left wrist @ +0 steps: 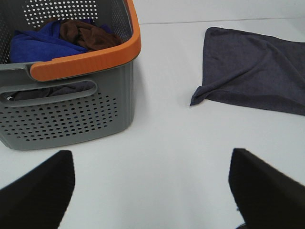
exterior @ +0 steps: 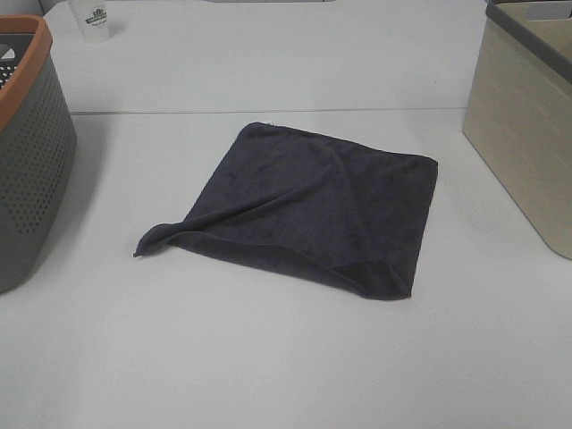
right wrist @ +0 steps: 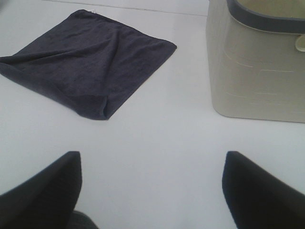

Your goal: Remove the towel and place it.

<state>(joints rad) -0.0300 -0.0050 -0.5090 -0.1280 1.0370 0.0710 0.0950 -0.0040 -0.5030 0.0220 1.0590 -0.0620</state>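
The dark charcoal-grey towel (exterior: 313, 207) lies spread nearly flat on the white table (exterior: 268, 357), with its left corner twisted into a small curl. It also shows in the left wrist view (left wrist: 257, 69) and the right wrist view (right wrist: 86, 59). My left gripper (left wrist: 152, 191) is open and empty, well back from the towel and near the grey basket. My right gripper (right wrist: 152, 191) is open and empty, back from the towel's near corner. Neither gripper shows in the exterior high view.
A grey perforated basket with an orange rim (exterior: 27, 152) stands at the left; the left wrist view shows blue and brown cloths (left wrist: 57, 38) inside it. A beige basket with a dark rim (exterior: 527, 125) stands at the right. A white cup (exterior: 91, 20) stands at the back left.
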